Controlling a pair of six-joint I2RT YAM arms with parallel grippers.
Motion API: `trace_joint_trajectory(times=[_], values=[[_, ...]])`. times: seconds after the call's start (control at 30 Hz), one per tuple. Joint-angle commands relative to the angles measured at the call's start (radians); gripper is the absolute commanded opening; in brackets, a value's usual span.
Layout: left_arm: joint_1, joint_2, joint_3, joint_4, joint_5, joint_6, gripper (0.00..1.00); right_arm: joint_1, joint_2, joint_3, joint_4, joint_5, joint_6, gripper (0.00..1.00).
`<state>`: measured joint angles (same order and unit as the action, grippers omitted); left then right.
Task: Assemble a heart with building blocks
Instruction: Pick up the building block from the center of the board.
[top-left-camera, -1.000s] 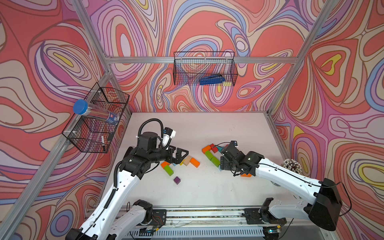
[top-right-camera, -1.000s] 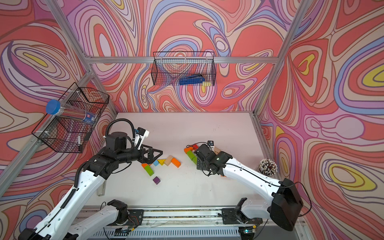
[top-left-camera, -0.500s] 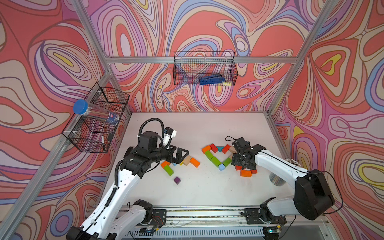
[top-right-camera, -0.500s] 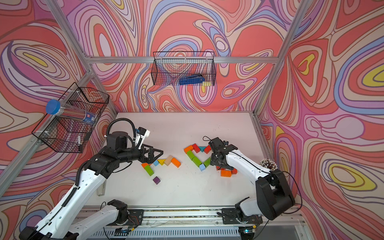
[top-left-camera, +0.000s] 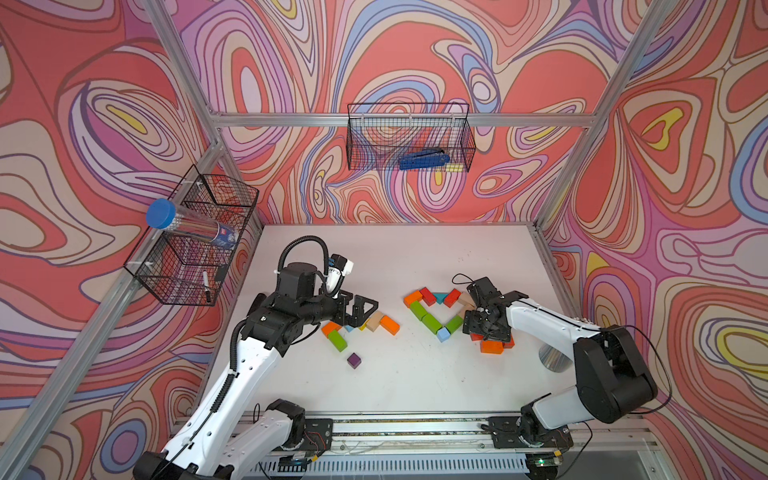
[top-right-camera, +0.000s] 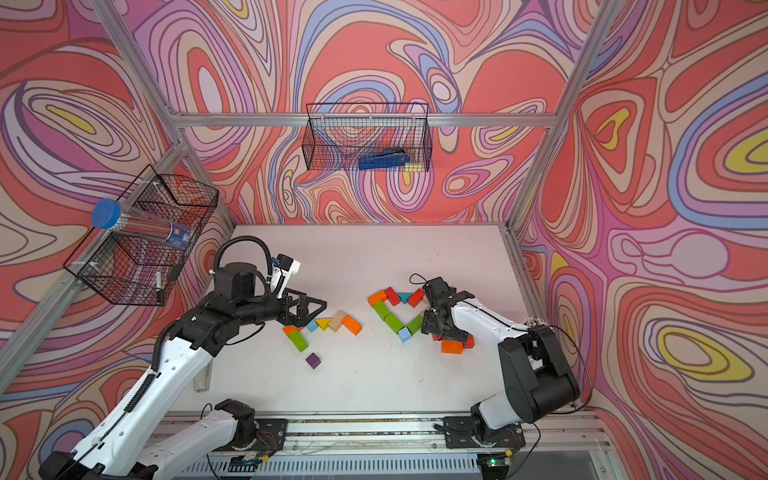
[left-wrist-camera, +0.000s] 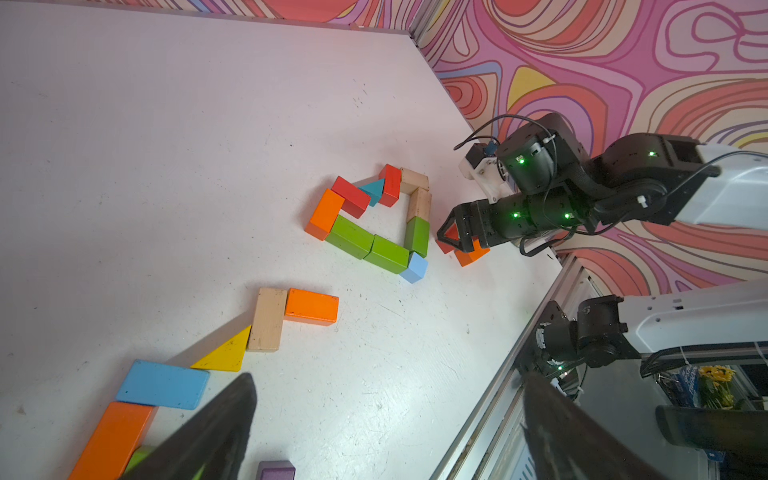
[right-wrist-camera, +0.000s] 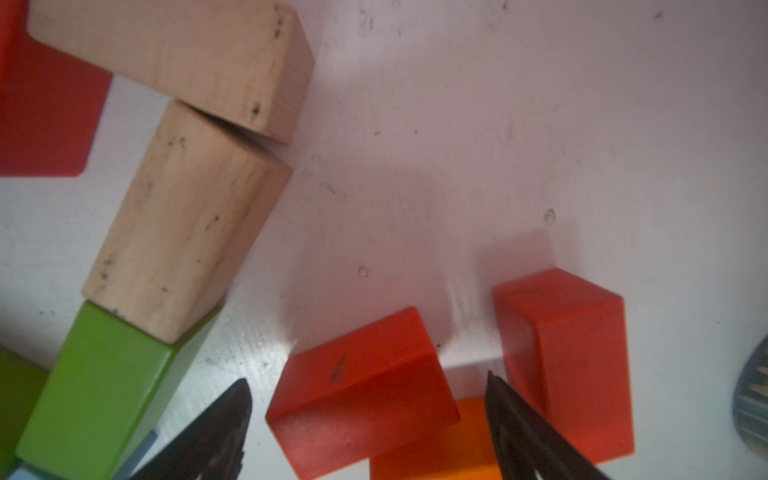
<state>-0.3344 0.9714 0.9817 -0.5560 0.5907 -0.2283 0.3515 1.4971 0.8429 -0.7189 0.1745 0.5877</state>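
Top view: heart outline (top-left-camera: 436, 316) on tabletop (top-left-camera: 395, 257), spare pile (top-left-camera: 492, 345) just beside it.
Left wrist: left fingers (left-wrist-camera: 216, 424) wide, empty.
Right wrist: right fingers (right-wrist-camera: 216, 428) wide, straddling red block (right-wrist-camera: 361, 386). Centre, lower, then close squarely.

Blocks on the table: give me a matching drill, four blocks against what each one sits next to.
Blocks:
1. purple cube
2. light blue cube
3. teal triangle
4. yellow triangle

Places:
A. between two red bricks
B. against a plain wood brick
C. apart from every other block
D. against a green brick

Pairs: 1-C, 2-D, 3-A, 4-B
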Motion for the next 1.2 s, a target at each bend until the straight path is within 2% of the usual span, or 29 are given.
trace_joint_trajectory(times=[0.0,0.33,0.8,1.0,1.17], values=[[-0.003,0.002,-0.005,0.022,0.004,0.014,1.0,-0.017,0.011,-0.013,0.022,0.013,-0.017,0.89],[-0.005,0.004,-0.006,0.023,0.004,0.012,1.0,-0.045,0.018,-0.016,0.042,0.008,-0.035,0.83],[-0.003,0.006,-0.008,0.027,0.008,0.009,1.0,-0.047,0.006,-0.019,0.05,0.0,-0.027,0.59],[-0.004,0.002,-0.007,0.027,0.01,0.007,1.0,-0.049,-0.04,-0.01,0.028,0.024,-0.025,0.56],[-0.006,0.001,-0.008,0.029,0.003,0.005,1.0,-0.048,-0.126,-0.015,0.035,-0.019,-0.053,0.56]])
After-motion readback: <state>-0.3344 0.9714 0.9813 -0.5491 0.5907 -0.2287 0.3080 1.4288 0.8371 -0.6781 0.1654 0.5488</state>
